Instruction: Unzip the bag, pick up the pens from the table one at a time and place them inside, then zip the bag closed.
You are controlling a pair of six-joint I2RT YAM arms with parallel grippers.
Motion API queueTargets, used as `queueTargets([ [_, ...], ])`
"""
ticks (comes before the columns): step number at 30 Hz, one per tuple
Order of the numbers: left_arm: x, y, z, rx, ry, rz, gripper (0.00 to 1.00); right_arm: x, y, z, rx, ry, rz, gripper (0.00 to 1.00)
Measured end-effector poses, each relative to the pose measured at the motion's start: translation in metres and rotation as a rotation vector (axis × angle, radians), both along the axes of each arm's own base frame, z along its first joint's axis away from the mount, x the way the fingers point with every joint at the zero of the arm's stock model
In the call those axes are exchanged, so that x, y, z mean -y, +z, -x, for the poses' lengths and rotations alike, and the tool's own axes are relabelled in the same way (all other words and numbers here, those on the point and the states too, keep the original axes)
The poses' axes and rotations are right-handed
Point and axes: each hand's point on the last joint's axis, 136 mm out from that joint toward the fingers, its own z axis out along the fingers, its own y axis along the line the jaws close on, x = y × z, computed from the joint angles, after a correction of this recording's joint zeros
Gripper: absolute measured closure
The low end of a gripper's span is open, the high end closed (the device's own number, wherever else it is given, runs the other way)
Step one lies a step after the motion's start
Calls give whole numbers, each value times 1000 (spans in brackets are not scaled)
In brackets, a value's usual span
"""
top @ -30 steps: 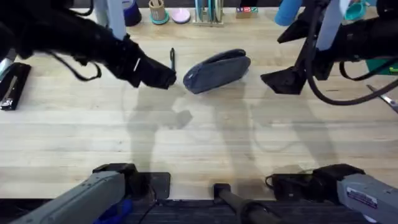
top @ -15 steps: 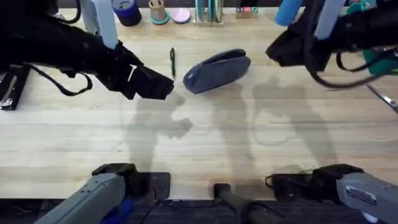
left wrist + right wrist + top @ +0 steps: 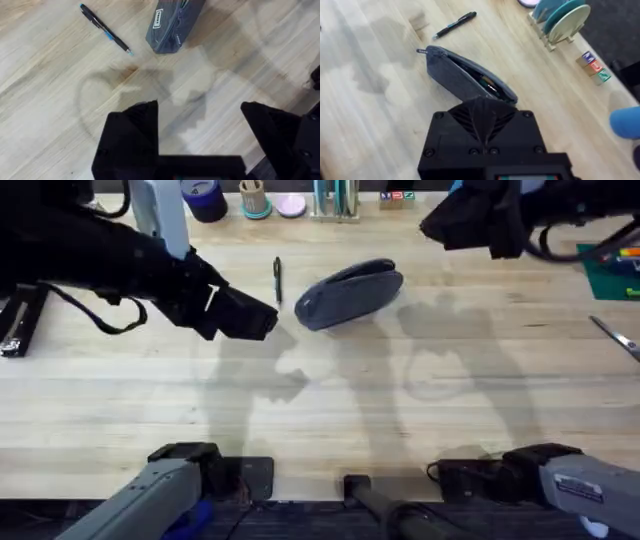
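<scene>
Your table [image 3: 330, 400] lay just as it had a second earlier, and nothing resting on it had shifted. The big change was your right arm [image 3: 520, 220]: a second before, it hung over the wood to the right of the bag, and by this moment it had drawn up and back to the far right corner. Its shadow moved with it, and its wrist view looked down on the bag from above. The right gripper [image 3: 440, 225] was closed, as you could tell from its wrist view.

Your left arm [image 3: 110, 265] had changed far less. It pulled back slightly in the first half second and then held its place. The left gripper [image 3: 262, 320] hovered over bare wood near the bag's left end, just short of the pen. Its two black fingers [image 3: 132, 132] stood wide apart with nothing between them.

The bag [image 3: 348, 292] sat unmoved at the far middle of the table, lying aslant. In the right wrist view its zipper [image 3: 482, 77] gaped along part of the top, with something showing inside.

The pen [image 3: 277, 278] lay where it had been, just left of the bag and not touching it.
</scene>
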Motion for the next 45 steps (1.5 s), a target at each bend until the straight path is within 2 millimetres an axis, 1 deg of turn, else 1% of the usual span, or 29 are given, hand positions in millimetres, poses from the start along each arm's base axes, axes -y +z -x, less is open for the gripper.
queueTargets([
  [2, -1, 0, 0, 0, 1, -3, 6, -1, 0, -2, -39, -8, -4, 974],
  [8, -1, -1, 0, 0, 4, -8, 6, -4, 0, -18, -158, -7, 10, 973],
  [11, -2, -1, 0, 0, 5, -12, 6, -6, 2, -25, -187, 14, 30, 974],
  [20, -3, -1, -1, 0, 8, -18, 6, -7, 4, -34, -188, 99, 93, 973],
  [24, -3, -1, -1, 0, 8, -18, 6, -7, 1, -33, -176, 137, 117, 973],
  [29, -3, -1, -1, 0, 8, -18, 6, -7, -9, -34, -173, 186, 147, 973],
  [37, -3, -1, -1, 0, 8, -18, 6, -10, -38, -42, -161, 315, 213, 973],
  [45, -3, -1, -1, 0, 8, -18, 6, -19, -57, -38, -100, 502, 286, 973],
])
